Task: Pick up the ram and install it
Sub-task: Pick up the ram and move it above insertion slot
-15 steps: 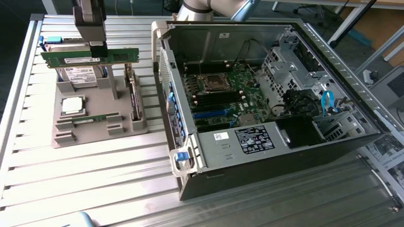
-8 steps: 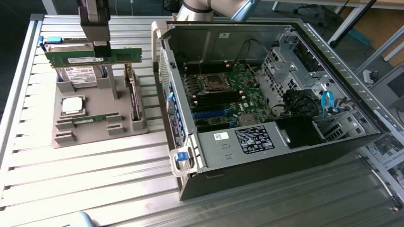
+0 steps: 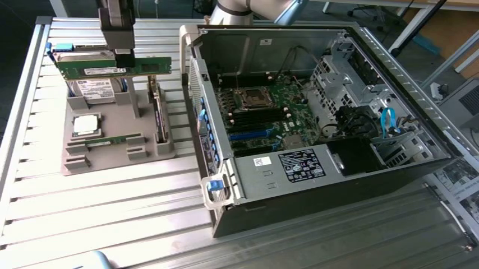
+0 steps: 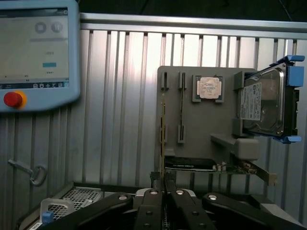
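While the gripper is clamping shut on the top edge of the ram, the green stick is hanging level in the air above the grey holder tray. It is sitting clear of the tray's grooves, to the exterior view's left of the open computer case.

In my judgement this carry is calling for a level, square hold, because so thin a board is likely to twist if it is nudged. Its lower contact edge is needing to meet the long memory slots on the motherboard straight on, and the case's near wall is standing between stick and board.

The tray is holding 1 hard drive at its far end, 1 square silver processor, 1 more green stick lying low in a groove, and 1 card standing on edge. The case is housing the motherboard, drive cages and cables.
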You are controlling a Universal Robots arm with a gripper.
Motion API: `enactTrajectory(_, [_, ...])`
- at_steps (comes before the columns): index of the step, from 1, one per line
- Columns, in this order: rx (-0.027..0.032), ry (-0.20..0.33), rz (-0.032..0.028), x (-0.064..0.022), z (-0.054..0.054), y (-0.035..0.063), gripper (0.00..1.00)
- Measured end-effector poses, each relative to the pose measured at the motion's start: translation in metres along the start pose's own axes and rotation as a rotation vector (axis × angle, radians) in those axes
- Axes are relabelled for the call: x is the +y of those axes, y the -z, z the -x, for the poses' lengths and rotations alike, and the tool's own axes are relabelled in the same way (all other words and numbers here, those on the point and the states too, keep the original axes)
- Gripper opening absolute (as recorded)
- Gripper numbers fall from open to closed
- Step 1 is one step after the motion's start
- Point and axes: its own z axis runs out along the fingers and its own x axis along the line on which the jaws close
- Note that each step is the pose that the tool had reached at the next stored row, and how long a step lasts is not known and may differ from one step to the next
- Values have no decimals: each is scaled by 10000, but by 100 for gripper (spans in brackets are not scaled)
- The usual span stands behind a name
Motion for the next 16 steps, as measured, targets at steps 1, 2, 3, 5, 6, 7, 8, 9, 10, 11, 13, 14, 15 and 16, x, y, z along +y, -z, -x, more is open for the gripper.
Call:
enactTrajectory(1, [0, 0, 2, -4, 0, 0, 13])
enactTrajectory(2, [0, 0, 4, -9, -1, 0, 13])
enactTrajectory(3, [0, 0, 6, -13, -1, 1, 13])
enactTrajectory(5, [0, 0, 11, -24, -1, 1, 13])
enactTrajectory(6, [0, 1, 13, -29, -2, 1, 13])
enactTrajectory(7, [0, 1, 16, -34, -2, 2, 13])
enactTrajectory(8, [1, 1, 19, -39, -2, 2, 13])
enactTrajectory(9, [1, 1, 21, -45, -3, 2, 13])
enactTrajectory(10, [1, 1, 25, -52, -3, 2, 13])
enactTrajectory(11, [0, 1, 27, -56, -3, 2, 13])
enactTrajectory(13, [1, 1, 31, -65, -4, 3, 13])
enactTrajectory(14, [1, 1, 35, -72, -4, 3, 13])
enactTrajectory(15, [0, 1, 37, -76, -5, 3, 13])
enactTrajectory(16, [0, 1, 40, -83, -5, 3, 13])
